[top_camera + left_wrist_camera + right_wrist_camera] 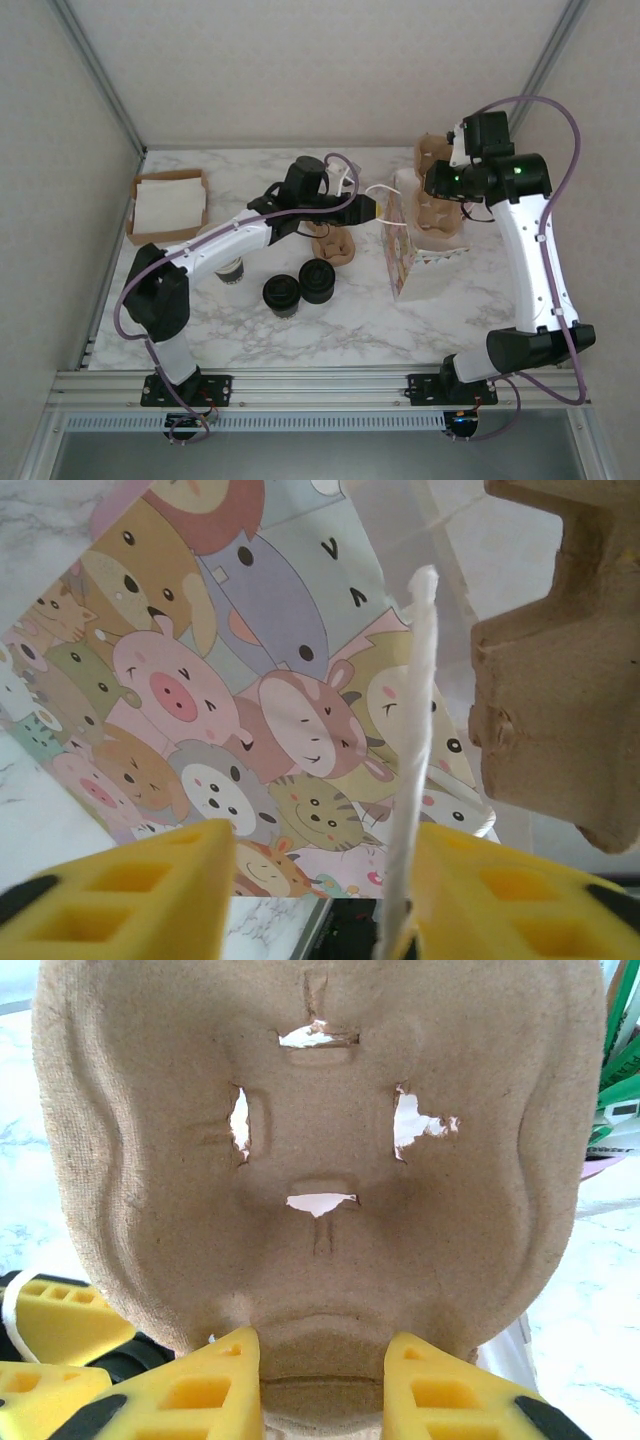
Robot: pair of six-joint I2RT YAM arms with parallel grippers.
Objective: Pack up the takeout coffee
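Note:
A black-lidded cream cup (282, 293), likely the takeout coffee, stands on the marble table in front of my left arm. The cartoon-animal paper bag (410, 265) stands right of centre. My left gripper (375, 207) is at the bag's near rim. Its yellow fingers (150, 890) stand apart, with the white cord handle (415, 730) between them, against the right finger. My right gripper (322, 1360) is shut on the edge of a brown pulp cup carrier (320, 1110), held over the bag's mouth (440, 210).
A squat black stack (318, 278) stands beside the lidded cup, and a cream cup (232, 270) sits under my left forearm. Another carrier (335, 245) lies by the bag. A napkin box (170, 205) sits far left.

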